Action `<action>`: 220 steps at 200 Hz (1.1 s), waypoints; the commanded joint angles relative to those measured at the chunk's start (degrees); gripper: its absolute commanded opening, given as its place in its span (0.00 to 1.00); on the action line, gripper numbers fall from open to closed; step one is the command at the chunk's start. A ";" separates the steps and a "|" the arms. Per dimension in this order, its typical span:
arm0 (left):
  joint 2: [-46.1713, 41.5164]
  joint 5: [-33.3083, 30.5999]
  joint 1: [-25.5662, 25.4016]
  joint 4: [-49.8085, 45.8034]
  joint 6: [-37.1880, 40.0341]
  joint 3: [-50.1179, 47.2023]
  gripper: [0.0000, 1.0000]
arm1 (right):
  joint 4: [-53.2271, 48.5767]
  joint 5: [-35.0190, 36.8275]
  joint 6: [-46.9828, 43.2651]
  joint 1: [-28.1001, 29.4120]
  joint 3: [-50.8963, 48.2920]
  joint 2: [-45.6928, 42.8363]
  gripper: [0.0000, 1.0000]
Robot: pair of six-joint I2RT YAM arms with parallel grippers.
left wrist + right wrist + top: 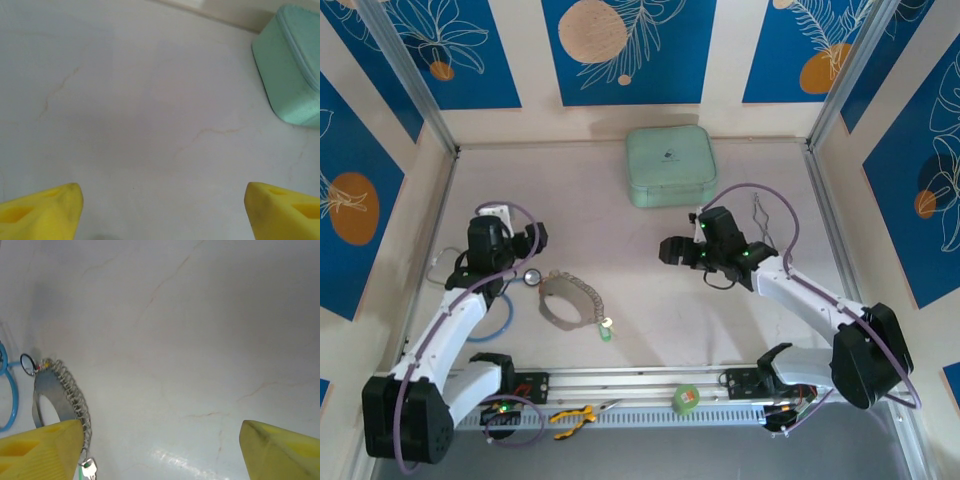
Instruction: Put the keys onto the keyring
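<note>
Right gripper [160,452]: yellow fingertips [42,450] stand wide apart with nothing between them, well above the bare table [200,340].
Key [89,470]: small and silver with a green tag, lying on the table at the near-right end of the keyring; whether it is threaded on cannot be told.
Keyring [570,300]: flat on the table between the two arms, nearer the left one, with neither gripper touching it.
Right arm: reaches from the near-right base toward the far left, wrist turned left toward the keyring, well apart from it.
Left gripper [160,215]: jaws spread wide and empty above bare table.
Left arm: rises from the near-left base, wrist aimed far-right.
Stethoscope [502,322]: blue tube just left of the keyring, partly under the left arm.
Case [669,166]: mint green, zipped shut, far middle; contents hidden.
Near rail: yellow-handled pliers [575,415] and a green tape roll [686,398].
</note>
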 commanded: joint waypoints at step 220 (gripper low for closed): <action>33.70 -13.44 -17.98 -27.63 5.78 19.11 0.33 | -3.34 6.32 8.07 2.91 -1.22 -2.07 0.70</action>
